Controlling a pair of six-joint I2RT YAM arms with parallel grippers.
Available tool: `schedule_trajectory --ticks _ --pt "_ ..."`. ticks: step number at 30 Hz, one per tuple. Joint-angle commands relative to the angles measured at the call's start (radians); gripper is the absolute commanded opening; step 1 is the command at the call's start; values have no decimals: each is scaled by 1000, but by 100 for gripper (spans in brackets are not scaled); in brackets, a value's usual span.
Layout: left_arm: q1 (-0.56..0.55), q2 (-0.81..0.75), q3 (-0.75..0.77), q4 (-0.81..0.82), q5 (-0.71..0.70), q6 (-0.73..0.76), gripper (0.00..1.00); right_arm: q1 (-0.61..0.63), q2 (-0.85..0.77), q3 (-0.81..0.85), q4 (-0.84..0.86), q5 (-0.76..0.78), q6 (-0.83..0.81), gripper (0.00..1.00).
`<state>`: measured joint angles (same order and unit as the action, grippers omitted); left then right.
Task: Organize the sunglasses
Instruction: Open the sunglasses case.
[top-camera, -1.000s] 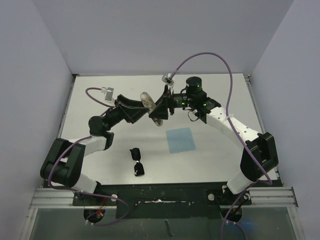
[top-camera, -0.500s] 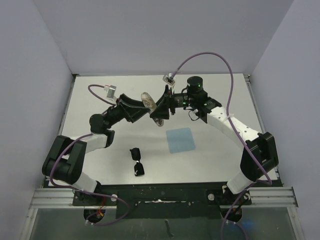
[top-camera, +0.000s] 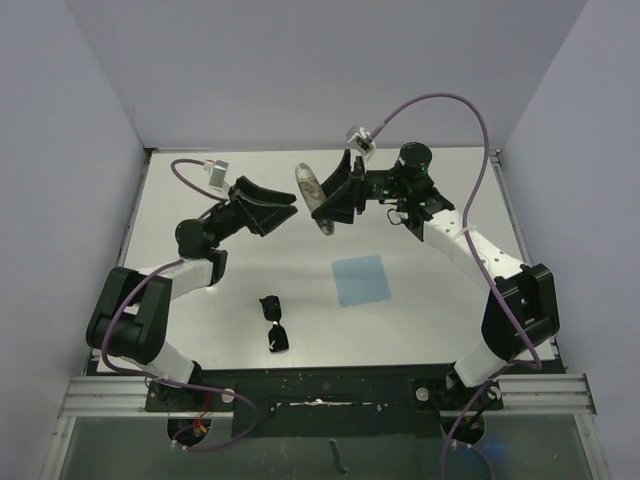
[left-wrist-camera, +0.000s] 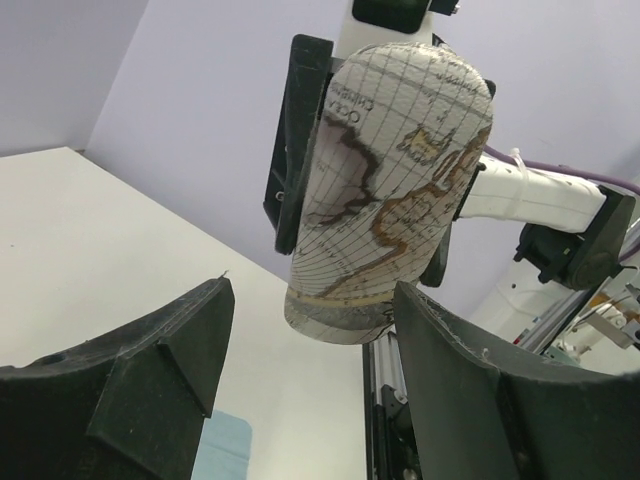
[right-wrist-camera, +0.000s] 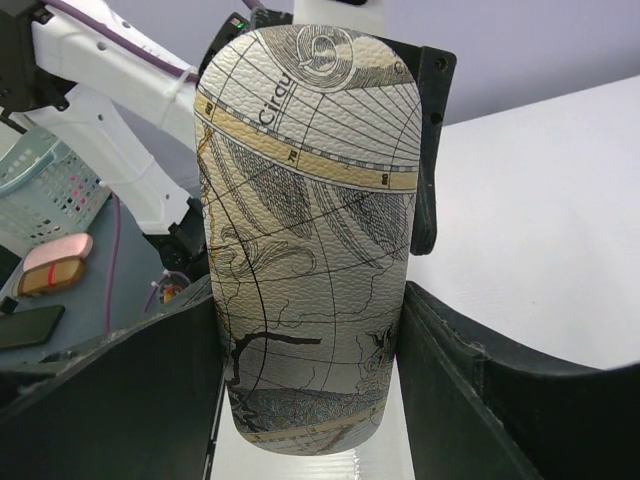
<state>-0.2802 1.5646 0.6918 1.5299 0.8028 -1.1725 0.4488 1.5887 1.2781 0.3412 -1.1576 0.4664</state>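
The black sunglasses (top-camera: 273, 322) lie folded on the white table near the front left, far from both grippers. My right gripper (top-camera: 338, 200) is shut on the oval map-patterned case (top-camera: 316, 200) and holds it tilted above the back of the table. In the right wrist view the case (right-wrist-camera: 310, 240) fills the gap between my right gripper's (right-wrist-camera: 312, 400) jaws. My left gripper (top-camera: 283, 208) is open, its tips just left of the case. In the left wrist view the case (left-wrist-camera: 390, 180) hangs just beyond my left gripper's (left-wrist-camera: 312, 320) open fingertips.
A light blue square cloth (top-camera: 362, 279) lies flat at the table's middle right, and shows at the bottom of the left wrist view (left-wrist-camera: 225, 450). Grey walls enclose the table on the left, back and right. The metal rail (top-camera: 320, 395) runs along the front edge.
The right gripper has carried the case a little to the right and back. The left gripper has barely moved, its tips now off the case.
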Motion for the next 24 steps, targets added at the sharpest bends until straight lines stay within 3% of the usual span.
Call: schedule_trajectory --ticks 1,13,24 --pt "9 3 67 220 15 10 64 -8 11 35 232 -90 118 0" --pt "7 -21 100 146 18 45 64 -7 84 29 363 -99 206 0" --pt "-24 -68 87 -17 -1 170 65 4 78 75 98 -32 23 0"
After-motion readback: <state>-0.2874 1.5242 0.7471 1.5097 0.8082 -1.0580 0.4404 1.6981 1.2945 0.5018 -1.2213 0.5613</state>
